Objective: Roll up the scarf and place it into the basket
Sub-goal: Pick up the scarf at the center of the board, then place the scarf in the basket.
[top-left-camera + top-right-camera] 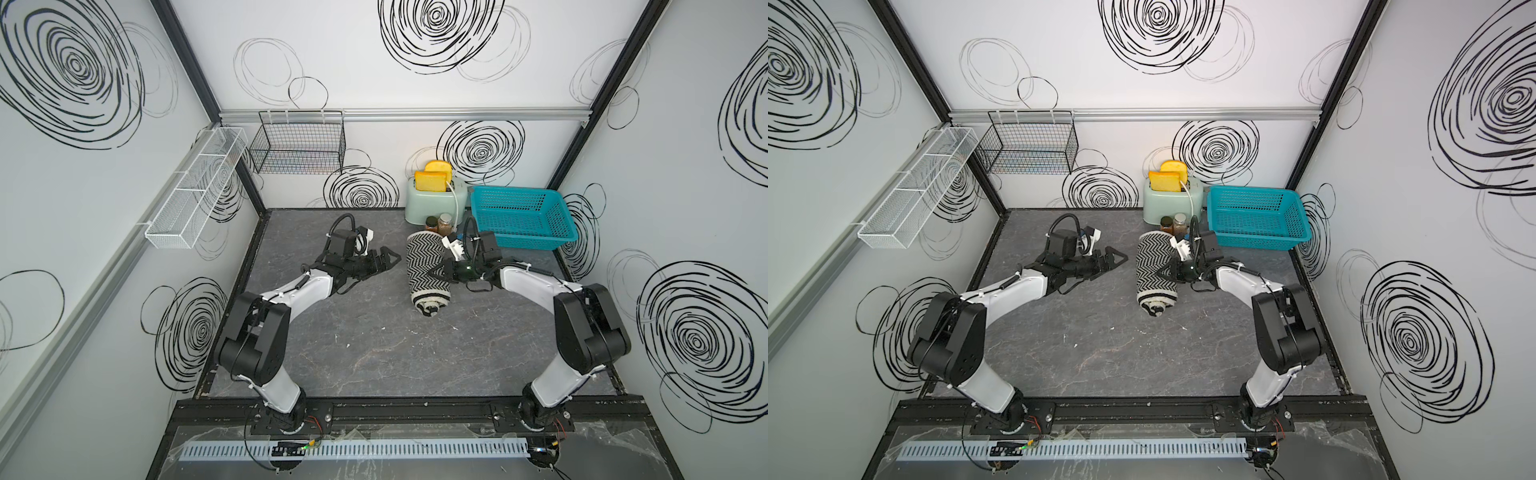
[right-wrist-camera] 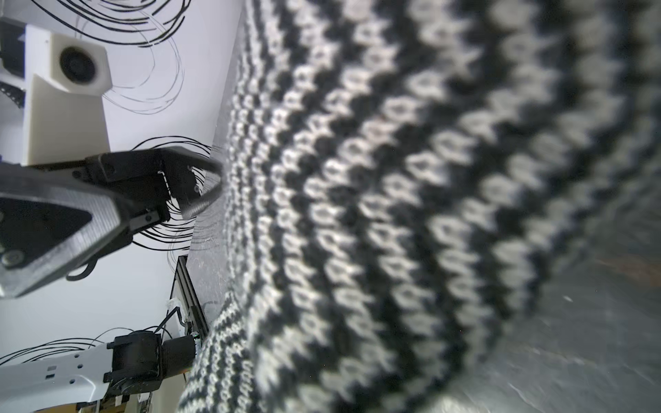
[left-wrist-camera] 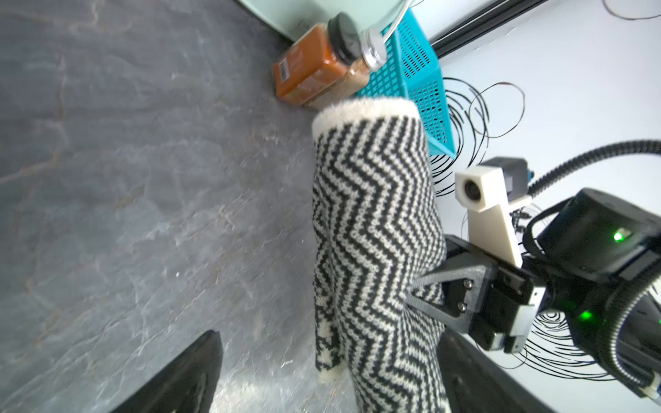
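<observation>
1. Left end effector (image 1: pixel 383 262), left of centre in a top view, is released and empty, just beside the roll. No support is given on that side, so the roll could be tipped or rolled off across the desk (image 1: pixel 332 353).
2. Scarf (image 1: pixel 426 270) is rolled up and lies on the desk just right of centre; it is not yet in the basket. A loose flap (image 3: pixel 327 352) is seen low in the left wrist view. Unrolling is likely if only an outer layer is lifted.
3. Right end effector (image 1: pixel 434 273) is clenched on a pinch of knit at the roll's right side. Only the outer wrap seems caught, so sagging or slipping out is to be expected.
4. Spice jars (image 1: pixel 438 223) stand at the roll's upper end; whether they touch cannot be told. They could be knocked over by a low sweep.
5. Basket (image 1: pixel 557 220) sits at the desk's upper right. Its rim could be snagged by a hanging tail.
</observation>
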{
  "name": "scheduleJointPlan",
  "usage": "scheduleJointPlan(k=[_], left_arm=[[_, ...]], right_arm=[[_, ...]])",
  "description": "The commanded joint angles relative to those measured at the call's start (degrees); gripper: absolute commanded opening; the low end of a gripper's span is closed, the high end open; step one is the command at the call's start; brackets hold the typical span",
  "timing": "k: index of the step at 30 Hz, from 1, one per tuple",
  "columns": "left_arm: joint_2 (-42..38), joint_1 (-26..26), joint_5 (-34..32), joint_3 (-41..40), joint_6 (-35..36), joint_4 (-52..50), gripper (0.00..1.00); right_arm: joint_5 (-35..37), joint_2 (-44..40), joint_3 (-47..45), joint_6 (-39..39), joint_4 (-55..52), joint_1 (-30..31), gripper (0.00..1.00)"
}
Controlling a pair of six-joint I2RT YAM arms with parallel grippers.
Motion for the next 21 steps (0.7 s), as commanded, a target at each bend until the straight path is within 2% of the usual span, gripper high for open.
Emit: scheduleJointPlan(k=[1,5,9,12,17,21], left_arm=[[3.73,-0.95,1.12,3.88,1.24,0.92,0.98],[4.98,-2.80,2.77,5.79,-0.87,3.48,0.98],[2.89,-5.77,3.51,5.04,-0.96,2.63,0.98],[-0.37,-8.57,3.55,2.32,-1.63,2.65,0.98],[-5.33,-12.57,3.45,-4.21,-5.34,5.67,0.98],[-8.24,-13.77,2.83,-8.28,-5.88,6.30,0.98]], right_arm=[[1.04,-7.00,0.68,1.58,-3.78,-2.71,0.00],[2.39,-9.45,5.84,0.99,-7.38,-7.58,0.00],[2.15,-6.57,11.46,0.13,-6.92,-13.54,0.00],[1.57,-0.83,17.95,-2.42,-7.48,-17.64,0.00],[2.85,11.35,34.91,-10.11,-15.09,-22.06,0.00],[4.83,19.34,47.18,-12.77,-18.98,-24.98,0.00]])
